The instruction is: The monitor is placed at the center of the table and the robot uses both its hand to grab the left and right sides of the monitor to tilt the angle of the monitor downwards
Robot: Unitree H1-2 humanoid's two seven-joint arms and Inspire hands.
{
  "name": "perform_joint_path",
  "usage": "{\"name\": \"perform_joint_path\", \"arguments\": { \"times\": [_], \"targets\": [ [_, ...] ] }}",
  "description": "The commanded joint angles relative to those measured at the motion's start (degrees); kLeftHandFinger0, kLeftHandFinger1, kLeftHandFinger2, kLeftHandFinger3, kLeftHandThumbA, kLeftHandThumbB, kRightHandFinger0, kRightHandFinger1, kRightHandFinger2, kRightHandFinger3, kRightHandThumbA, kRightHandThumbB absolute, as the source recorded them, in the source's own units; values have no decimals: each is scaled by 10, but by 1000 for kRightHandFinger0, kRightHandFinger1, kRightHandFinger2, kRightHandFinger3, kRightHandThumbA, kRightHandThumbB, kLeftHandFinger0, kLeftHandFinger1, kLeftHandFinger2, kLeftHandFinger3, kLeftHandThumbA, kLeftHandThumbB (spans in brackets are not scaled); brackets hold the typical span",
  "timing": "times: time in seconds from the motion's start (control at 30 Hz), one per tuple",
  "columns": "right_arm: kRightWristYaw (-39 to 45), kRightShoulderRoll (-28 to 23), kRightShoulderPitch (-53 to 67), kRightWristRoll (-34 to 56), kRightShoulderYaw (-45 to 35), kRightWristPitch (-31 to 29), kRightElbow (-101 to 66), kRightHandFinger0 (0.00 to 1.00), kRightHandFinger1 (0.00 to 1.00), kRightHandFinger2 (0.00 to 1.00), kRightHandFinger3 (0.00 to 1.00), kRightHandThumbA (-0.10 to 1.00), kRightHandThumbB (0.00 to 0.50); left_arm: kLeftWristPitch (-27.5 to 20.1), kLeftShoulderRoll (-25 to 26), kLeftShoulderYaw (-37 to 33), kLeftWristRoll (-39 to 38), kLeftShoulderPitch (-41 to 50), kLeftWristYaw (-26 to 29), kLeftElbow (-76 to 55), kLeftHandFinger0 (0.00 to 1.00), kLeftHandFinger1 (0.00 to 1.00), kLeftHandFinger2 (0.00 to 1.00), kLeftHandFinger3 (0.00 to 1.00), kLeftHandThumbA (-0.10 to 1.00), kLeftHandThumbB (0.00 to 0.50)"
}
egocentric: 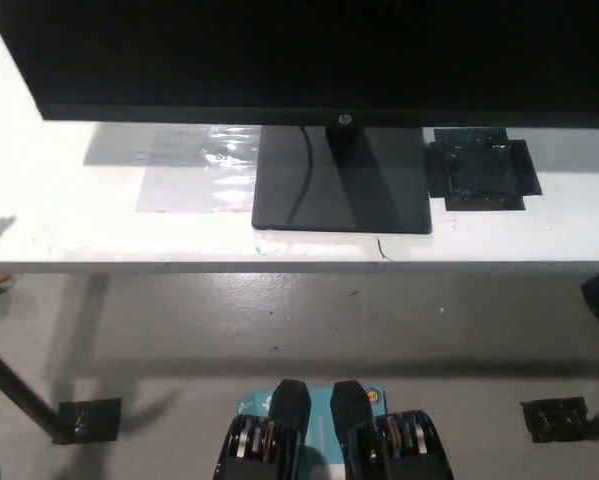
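Observation:
The black monitor (309,55) fills the top of the head view, its lower bezel running level across the picture. Its flat black stand base (341,180) rests on the white table (99,240), with a cable running down over the base. Neither of my hands shows in this view. The right side edge of the screen lies outside or at the picture's border, so I cannot see what touches it. A faint shadow falls on the table at the far left.
A clear plastic sheet (194,170) lies left of the base. A patch of black tape (479,168) sits right of it. Below the table's front edge is grey floor with tape marks (89,420) and a dark table leg (19,395).

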Motion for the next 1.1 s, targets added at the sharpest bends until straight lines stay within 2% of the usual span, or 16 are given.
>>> {"name": "perform_joint_path", "arguments": {
  "times": [0.0,0.07,0.17,0.2,0.4,0.43,0.5,0.53,0.57,0.63,0.7,0.8,0.87,0.93,1.03,1.07],
  "targets": [
    [94,-57,161,320,-145,35,-365,1000,1000,1000,1000,826,500,18,10,154,-221,129,-4,-221,1000,1000,1000,1000,1000,380],
    [72,-46,219,344,-169,30,-428,1000,1000,1000,1000,931,500,35,-8,163,-253,167,2,-285,1000,1000,1000,1000,1000,367],
    [71,-41,230,349,-177,34,-444,1000,1000,1000,1000,939,500,44,-15,170,-260,174,-1,-300,1000,1000,1000,1000,1000,367],
    [35,-20,286,353,-189,9,-505,1000,1000,1000,1000,1000,500,36,-37,164,-248,198,20,-355,1000,1000,1000,1000,1000,345],
    [-5,15,335,342,-196,-6,-582,1000,1000,1000,1000,999,500,29,-65,149,-221,222,19,-419,1000,1000,1000,1000,1000,338],
    [-58,69,368,255,-175,-20,-685,1000,1000,1000,1000,1000,500,4,-100,101,-173,225,17,-484,1000,1000,1000,1000,1000,313],
    [-61,84,374,244,-166,-22,-703,1000,1000,1000,1000,1000,500,33,-117,88,-144,227,18,-509,1000,1000,1000,1000,1000,347],
    [-58,98,373,231,-151,-26,-708,1000,1000,1000,1000,1000,500,51,-138,71,-124,222,17,-522,1000,1000,1000,1000,1000,420],
    [-55,107,371,221,-141,-28,-710,1000,1000,1000,1000,1000,500,62,-150,59,-117,220,14,-529,1000,1000,1000,1000,1000,433],
    [-52,111,371,221,-144,-24,-712,1000,1000,1000,1000,1000,500,66,-153,63,-117,220,10,-531,1000,1000,1000,1000,1000,435],
    [-30,149,374,191,-87,5,-745,1000,1000,1000,1000,955,500,86,-178,3,-116,210,-25,-543,1000,1000,1000,1000,1000,434],
    [-25,155,374,190,-90,11,-749,1000,1000,1000,1000,952,500,92,-182,5,-114,211,-28,-546,1000,1000,1000,1000,1000,436],
    [-4,200,377,160,-41,-11,-722,1000,1000,1000,1000,977,500,82,-208,-28,-109,206,-41,-525,1000,1000,1000,1000,1000,419],
    [-2,208,378,153,-37,-12,-722,1000,1000,1000,1000,989,500,85,-214,-31,-110,207,-42,-525,1000,1000,1000,1000,1000,416],
    [21,230,380,139,2,-72,-670,1000,1000,1000,1000,983,500,103,-228,-47,-110,212,-46,-520,1000,1000,1000,1000,1000,445],
    [16,243,383,133,7,-75,-652,1000,1000,1000,1000,937,490,97,-234,-49,-113,211,-47,-505,1000,1000,1000,1000,1000,432]
  ]
}}
